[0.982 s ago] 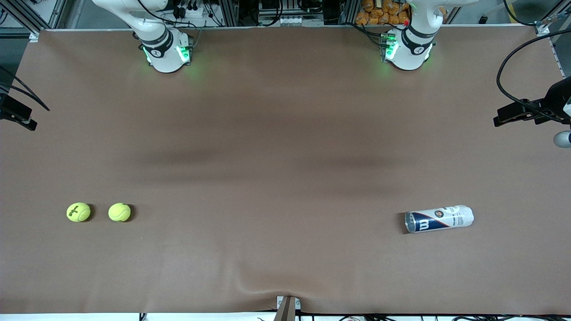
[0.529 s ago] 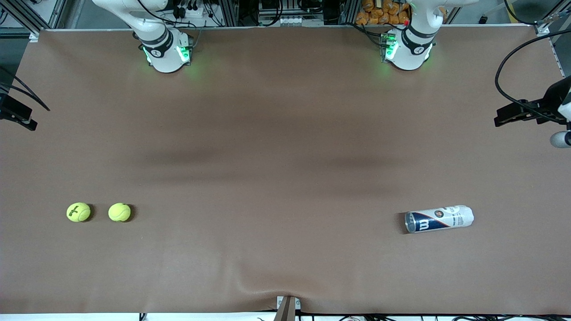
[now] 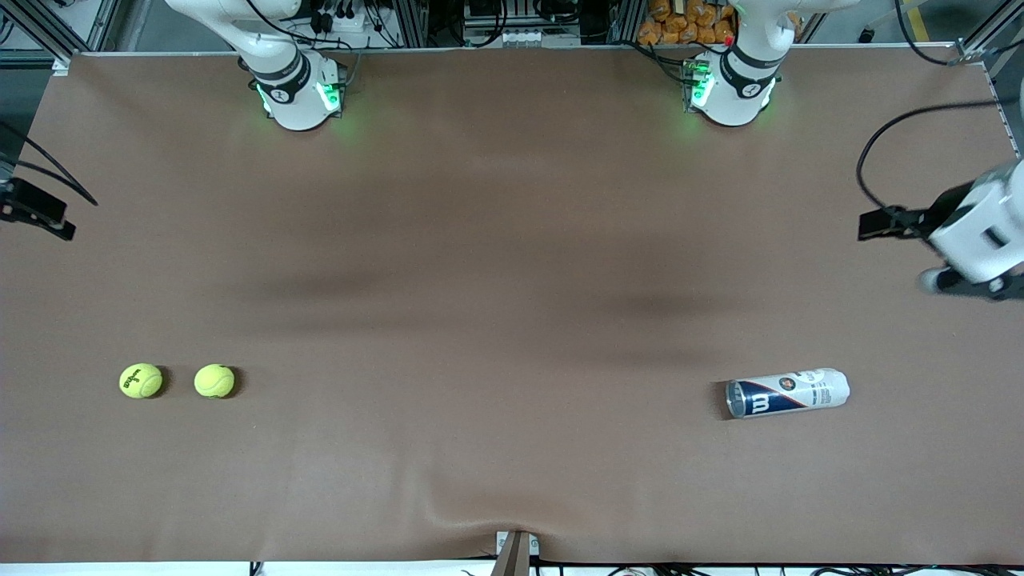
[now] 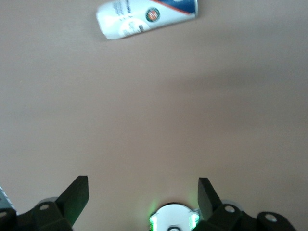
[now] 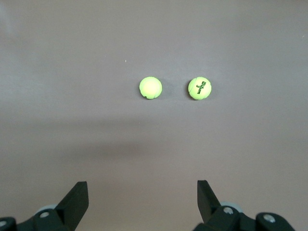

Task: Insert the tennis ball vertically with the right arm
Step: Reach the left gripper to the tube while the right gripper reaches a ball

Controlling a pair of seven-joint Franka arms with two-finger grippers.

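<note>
Change: the left arm's white wrist (image 3: 980, 232) is now showing much farther in over the worktop's edge at the left arm's end than half a second ago; the two balls and the can are lying where they were.
Worktop: the brown matte worktop (image 3: 512, 264) is lying bare across its whole middle, giving wide open room between the balls and the can.
Edges: a small ridge is puckering the covering at the edge nearest the front camera; both arm bases are standing along the opposite edge, green lights glowing.
Tennis balls: two yellow-green felt tennis balls (image 3: 141, 380) (image 3: 214, 381) are sitting side by side, apart, toward the right arm's end; the printed one (image 5: 199, 88) is the closer to that end.
Can: the white and navy cylindrical tennis ball can (image 3: 787, 393) is lying on its side toward the left arm's end, well apart from the balls.
Right gripper: the black two-finger right gripper (image 5: 143, 199) is hanging over bare worktop with its fingers spread wide, holding nothing.
Left gripper: the black two-finger left gripper (image 4: 143, 196) is hanging over bare worktop beside the can (image 4: 147, 18), fingers spread wide, gripping nothing.
</note>
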